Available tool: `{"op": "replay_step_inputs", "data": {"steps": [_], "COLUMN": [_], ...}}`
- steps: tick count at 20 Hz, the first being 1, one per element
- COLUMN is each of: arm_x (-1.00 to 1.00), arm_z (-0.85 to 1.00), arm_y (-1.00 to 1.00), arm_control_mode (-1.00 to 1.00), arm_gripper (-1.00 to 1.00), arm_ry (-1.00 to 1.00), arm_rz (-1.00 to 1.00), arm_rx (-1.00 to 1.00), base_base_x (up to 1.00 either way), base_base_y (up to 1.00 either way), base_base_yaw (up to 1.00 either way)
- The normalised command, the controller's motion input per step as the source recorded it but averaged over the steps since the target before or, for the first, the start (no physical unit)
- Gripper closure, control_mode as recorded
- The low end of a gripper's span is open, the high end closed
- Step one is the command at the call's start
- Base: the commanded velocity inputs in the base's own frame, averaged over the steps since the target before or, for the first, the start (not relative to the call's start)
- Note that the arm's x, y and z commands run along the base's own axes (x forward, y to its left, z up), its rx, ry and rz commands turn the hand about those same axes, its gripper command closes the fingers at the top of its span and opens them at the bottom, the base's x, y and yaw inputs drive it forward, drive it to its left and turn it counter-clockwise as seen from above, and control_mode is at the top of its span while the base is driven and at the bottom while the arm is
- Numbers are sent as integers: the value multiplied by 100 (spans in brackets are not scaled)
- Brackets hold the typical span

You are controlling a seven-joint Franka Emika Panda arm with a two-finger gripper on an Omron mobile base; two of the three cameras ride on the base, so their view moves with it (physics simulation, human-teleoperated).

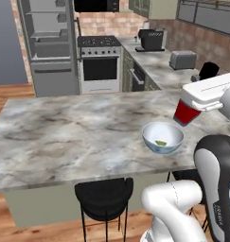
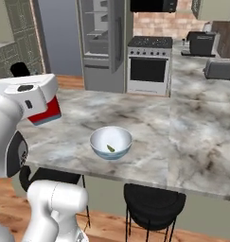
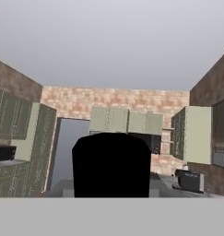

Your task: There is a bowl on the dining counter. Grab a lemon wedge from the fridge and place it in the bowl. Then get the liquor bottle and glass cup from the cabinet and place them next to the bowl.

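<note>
The white bowl [image 1: 163, 137] [image 2: 111, 142] rests on the dining counter [image 1: 64, 132] near its front edge, and the small yellow-green lemon wedge [image 1: 160, 142] [image 2: 110, 148] lies inside it. My gripper [image 1: 194, 103] hangs above the counter just right of the bowl, shut on the liquor bottle [image 1: 186, 114] [image 2: 47, 111]. The bottle's red lower part sticks out below the hand, clear of the marble. Its black cap [image 3: 111, 166] fills the lower middle of the hand view. The fridge [image 1: 50, 47] [image 2: 103, 42] stands open at the back. The glass cup is out of view.
A black stool [image 1: 104, 196] [image 2: 154, 201] stands under the counter's front edge. Behind are the white-fronted oven [image 1: 100, 64], and a coffee machine [image 1: 151, 40] and toaster [image 1: 182, 59] on the narrower worktop. Bare marble stretches left of the bowl.
</note>
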Motion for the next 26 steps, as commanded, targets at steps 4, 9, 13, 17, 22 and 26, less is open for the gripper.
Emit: {"op": "replay_step_inputs", "data": {"steps": [4, 9, 13, 17, 22, 26], "arm_x": [0, 50, 65, 49, 15, 10], "arm_z": [0, -3, -10, -26, -57, -68], "arm_y": [0, -49, -91, -76, -56, -62], "arm_control_mode": [100, -100, -100, -100, -100, -100], "arm_gripper": [100, 100, 100, 100, 100, 100], "arm_ry": [0, 8, 8, 7, 1, 0], "arm_rz": [0, 3, 9, 9, 11, 13], "arm_rx": [0, 7, 9, 2, 0, 0], "base_base_x": [84, 37, 0, 0, 0, 0], "base_base_y": [-69, -26, 0, 0, 0, 0], "base_base_yaw": [14, 3, 0, 0, 0, 0]}}
